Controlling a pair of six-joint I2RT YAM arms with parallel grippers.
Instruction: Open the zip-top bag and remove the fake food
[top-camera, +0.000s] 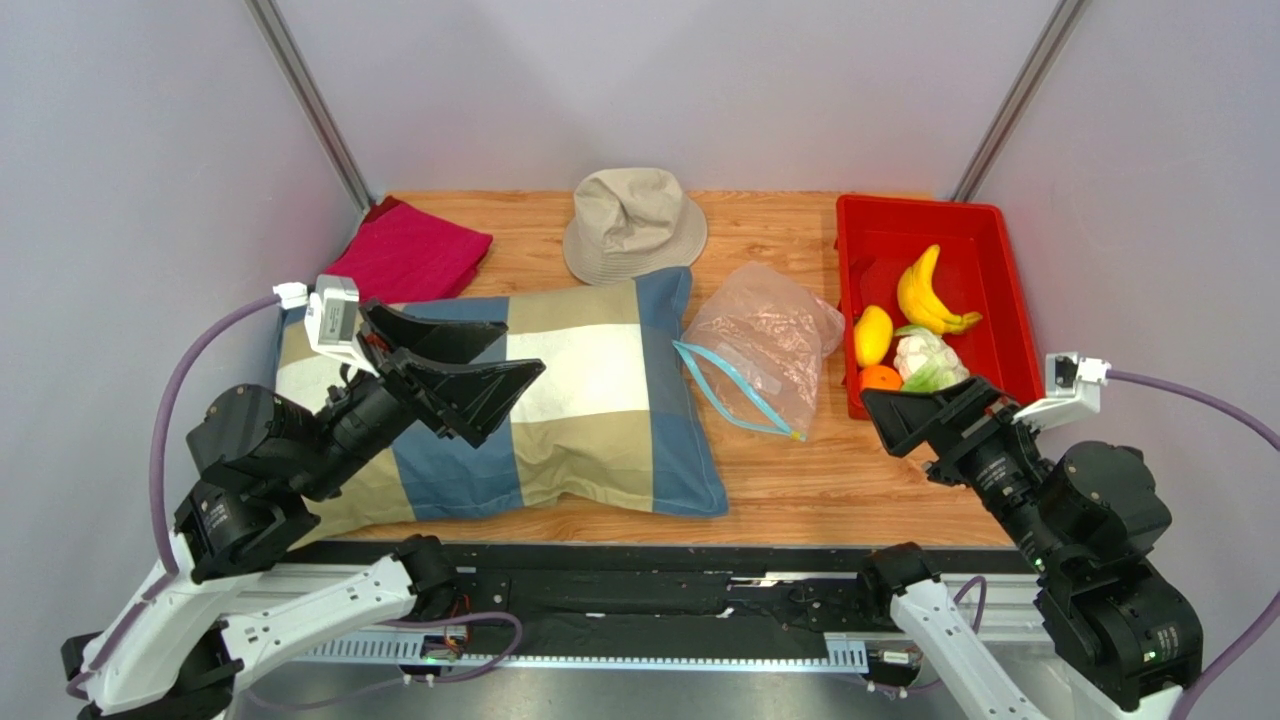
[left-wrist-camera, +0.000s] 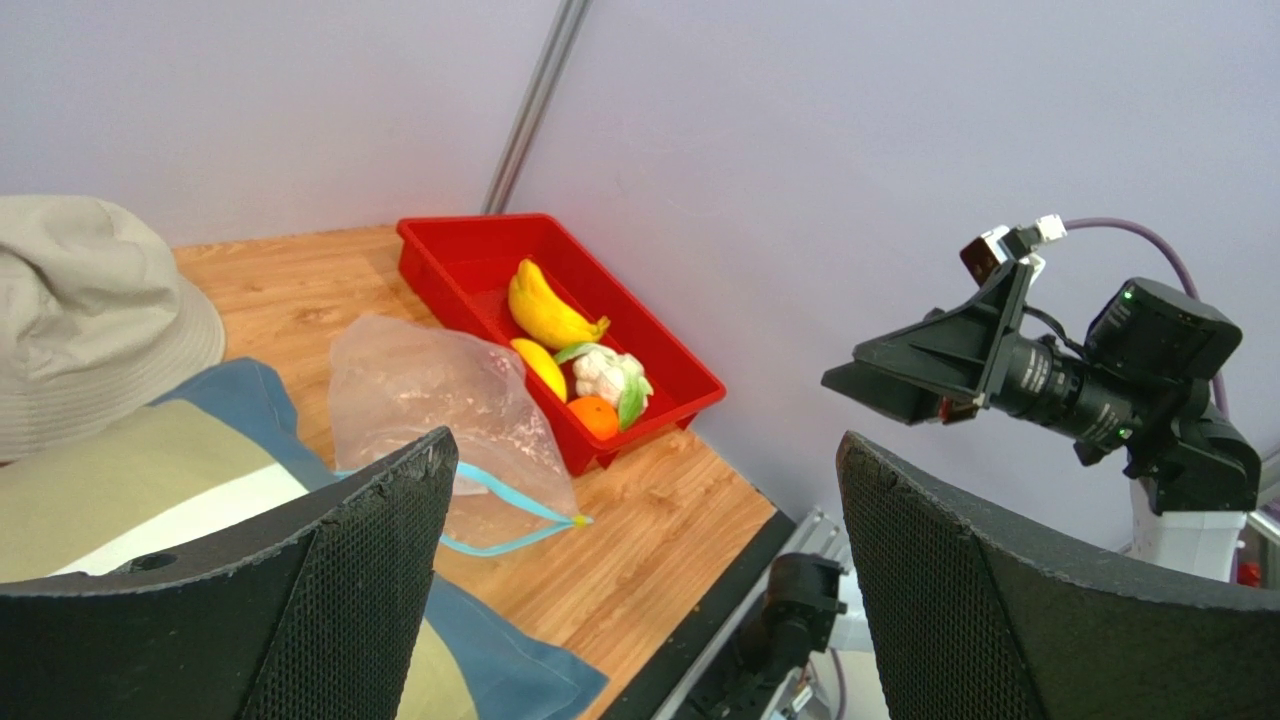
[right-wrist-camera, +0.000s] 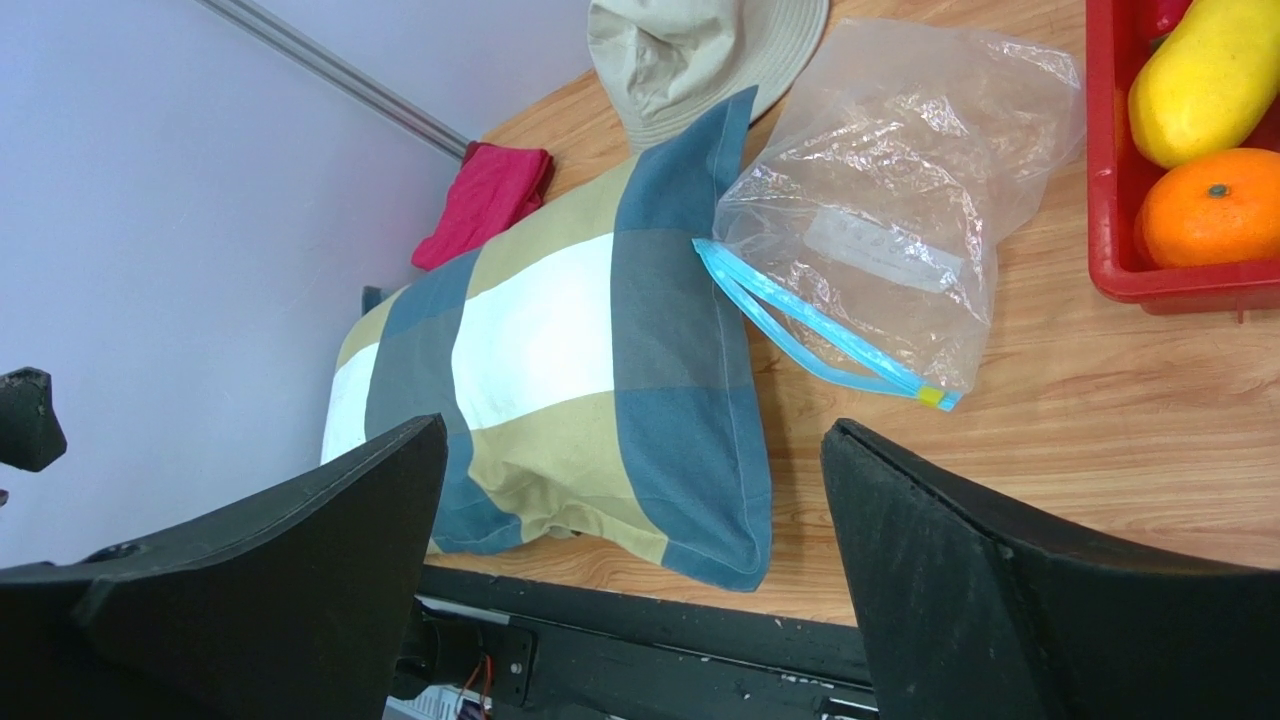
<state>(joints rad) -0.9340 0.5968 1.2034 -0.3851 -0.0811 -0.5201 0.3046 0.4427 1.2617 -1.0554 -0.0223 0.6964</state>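
Note:
The clear zip-top bag (top-camera: 759, 348) lies flat on the wooden table between the pillow and the red tray, its light blue zip strip (top-camera: 732, 393) gaping open toward the near side. It looks empty, and also shows in the left wrist view (left-wrist-camera: 436, 393) and the right wrist view (right-wrist-camera: 887, 195). The fake food lies in the tray: banana (top-camera: 929, 293), yellow oval fruit (top-camera: 873, 333), cauliflower (top-camera: 929, 360) and orange (top-camera: 881, 378). I cannot make out the red pepper piece. My left gripper (top-camera: 519, 348) is open and empty above the pillow. My right gripper (top-camera: 924, 405) is open and empty near the tray's near end.
A checked blue, tan and white pillow (top-camera: 556, 398) fills the left half of the table. A beige bucket hat (top-camera: 634, 222) sits at the back, with a folded magenta cloth (top-camera: 409, 251) at the back left. The red tray (top-camera: 1007, 270) stands by the right wall.

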